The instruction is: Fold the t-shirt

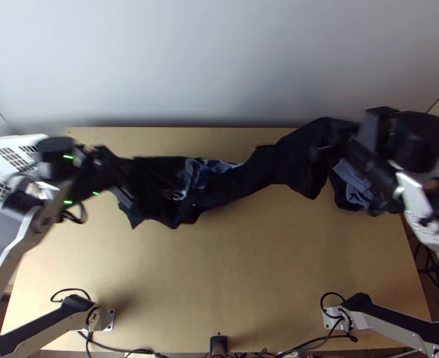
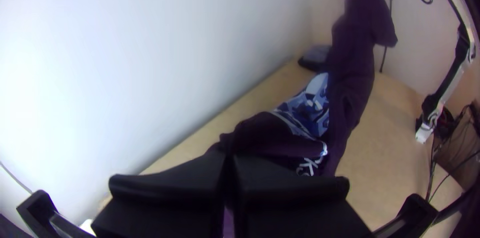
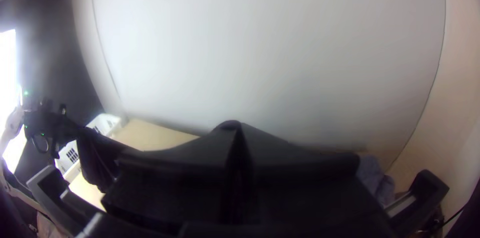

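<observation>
The left gripper [image 2: 229, 160] and right gripper [image 3: 239, 132] pinch opposite ends of the dark t-shirt [image 1: 267, 167], probably to straighten it across the worktop [image 1: 231, 274] for folding.

I am standing by what is looking like a robot lab or a robot workshop, and I can't be sure which. A left robot arm [image 1: 10, 241] and a right robot arm [image 1: 419, 206] are standing at a wooden table [image 1: 249, 262]. Metal plates [image 1: 107, 320] are holding their feet at the near edge. Black cords [image 1: 120, 349] are running along there, and little green lights [image 1: 68, 157] are glowing on the left arm. A big pale wall [image 1: 219, 59] is rising behind the table.
</observation>
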You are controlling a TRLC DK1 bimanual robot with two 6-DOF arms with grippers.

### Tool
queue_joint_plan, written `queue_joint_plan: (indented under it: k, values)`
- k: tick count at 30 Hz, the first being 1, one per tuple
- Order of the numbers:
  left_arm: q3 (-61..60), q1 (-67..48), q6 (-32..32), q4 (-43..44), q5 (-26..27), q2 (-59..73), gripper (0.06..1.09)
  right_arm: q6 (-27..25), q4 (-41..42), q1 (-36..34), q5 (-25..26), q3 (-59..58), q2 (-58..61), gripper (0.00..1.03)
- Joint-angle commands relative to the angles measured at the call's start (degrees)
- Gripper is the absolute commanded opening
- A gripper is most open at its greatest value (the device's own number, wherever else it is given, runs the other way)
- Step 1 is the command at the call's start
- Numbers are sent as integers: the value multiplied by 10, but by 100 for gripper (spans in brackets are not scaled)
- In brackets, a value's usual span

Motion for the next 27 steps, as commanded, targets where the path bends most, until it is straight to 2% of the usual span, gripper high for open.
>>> queue_joint_plan:
  k: [1,6,10,13,16,20,24,27]
  values:
    - [145,57,-85,-26,22,-23,10,34,-62,-25,-28,128,-2,3]
    - [205,72,-122,-20,24,-39,10,40,-98,-40,-33,246,9,3]
    - [265,74,-158,-15,24,-53,10,70,-130,-63,-41,386,41,3]
    - [297,77,-176,-24,24,-59,10,85,-132,-79,-56,391,31,3]
    - [302,77,-187,-38,44,-84,10,118,-141,-107,-109,384,14,3]
    - [296,75,-192,-110,72,-106,10,127,-167,-112,-145,361,-10,3]
    - [215,66,-192,-146,98,-158,10,126,-234,-92,-183,360,-16,3]
    - [155,47,-185,-182,108,-186,10,115,-289,-70,-188,351,-13,3]
